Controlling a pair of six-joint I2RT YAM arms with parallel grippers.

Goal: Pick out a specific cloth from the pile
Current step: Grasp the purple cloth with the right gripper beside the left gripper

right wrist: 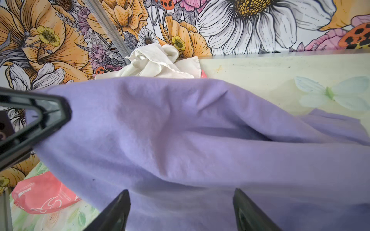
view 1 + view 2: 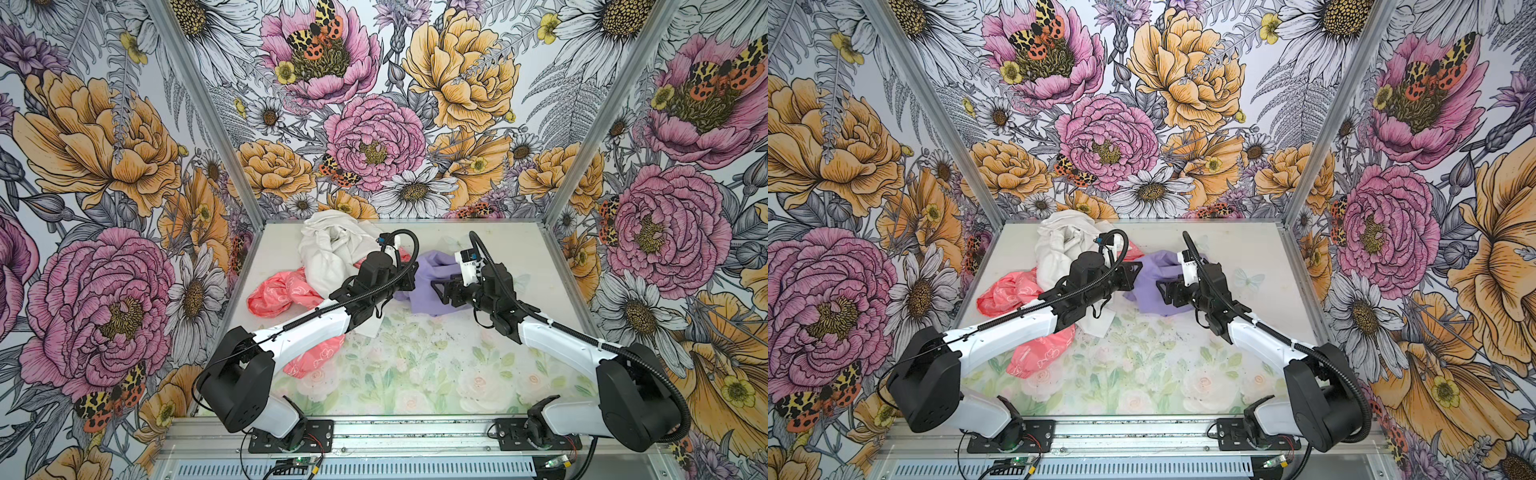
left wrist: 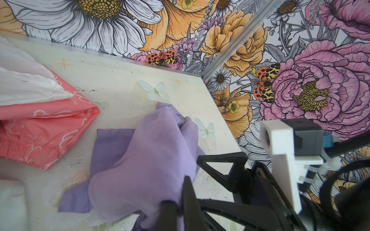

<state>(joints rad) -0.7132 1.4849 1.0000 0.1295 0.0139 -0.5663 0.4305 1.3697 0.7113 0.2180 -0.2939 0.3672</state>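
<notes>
– Fingers (image 3: 168, 214) of the left gripper (image 3: 178, 192): clamped on what?
– Pinched tight on a raised fold of the lavender cloth (image 3: 150, 156); the right gripper (image 1: 181, 191) has its fingers (image 1: 118, 212) spread wide, the same cloth bulging just ahead of their tips, not gripped.
– Where does it lie?
– On the table (image 2: 436, 374), between both grippers, just right of the pile (image 2: 332, 266), white shirt (image 2: 328, 249) and coral-pink printed cloth (image 2: 278, 291), in both top views; crumpled, its ridge running roughly left to right; clear square corners at its left side.
</notes>
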